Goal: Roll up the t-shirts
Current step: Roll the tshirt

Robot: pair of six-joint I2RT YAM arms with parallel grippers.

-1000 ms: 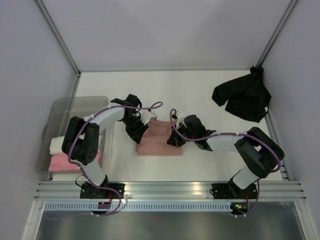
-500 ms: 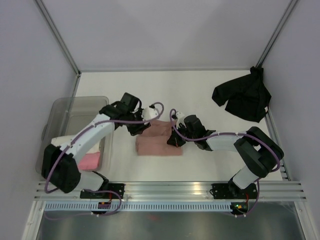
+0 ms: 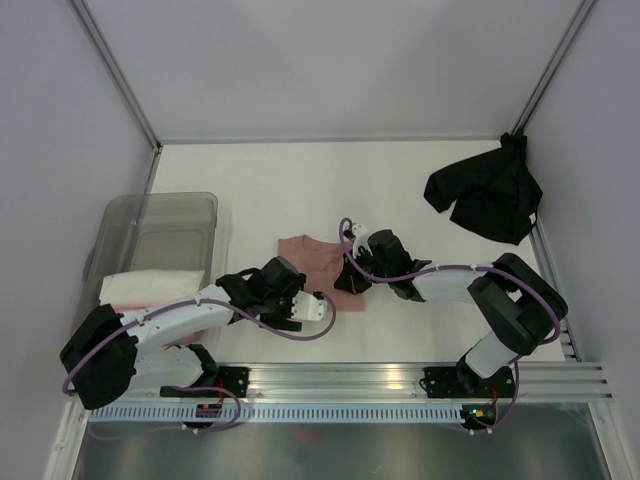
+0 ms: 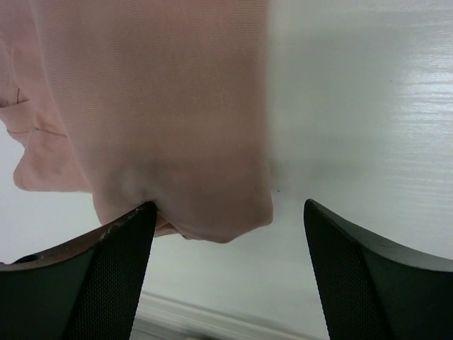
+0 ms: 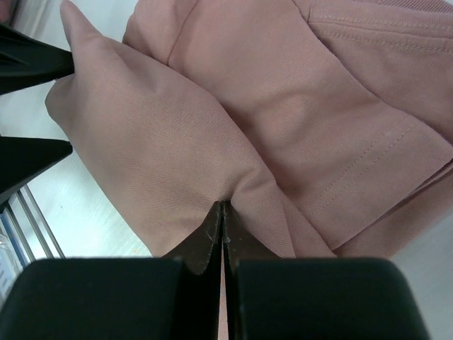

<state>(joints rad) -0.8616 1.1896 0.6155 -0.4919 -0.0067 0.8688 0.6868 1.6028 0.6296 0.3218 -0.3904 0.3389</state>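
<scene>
Dusty salmon-pink folded cloth t-shirt (image 3: 308, 254): corner between wide-spread left claw (image 4: 226, 207), length running ahead; right claw (image 5: 223, 207) pinched shut on opposite edge.

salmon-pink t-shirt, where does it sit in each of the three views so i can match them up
Top external: the salmon-pink t-shirt lies mid-table, between the two arms.
Left wrist: it fills the upper left, one corner between the fingers of the open left pincer.
Right wrist: it fills most of the picture, a fold pinched in the shut right pincer.
Shared landmark: the left pincer at the shirt's corner, visible in all three views.
</scene>
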